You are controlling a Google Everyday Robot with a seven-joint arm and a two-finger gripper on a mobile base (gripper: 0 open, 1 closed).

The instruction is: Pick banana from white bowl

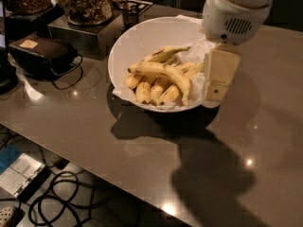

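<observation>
The white bowl [122, 46] stands on the grey table, lined with crinkled white paper and holding several yellow bananas. The banana [165, 72], the longest and thickest, lies curved across the top of the pile, its end pointing down at the right. My gripper [215, 94], a cream block under the white arm housing [236, 13], hangs over the bowl's right rim, just right of the banana's lower end. It holds nothing that I can see.
A black device with a cable [43, 55] lies left of the bowl. Glass jars of snacks [87, 1] stand on a metal box [78, 32] behind it. The table's front edge runs diagonally; cables [61, 197] lie on the floor below.
</observation>
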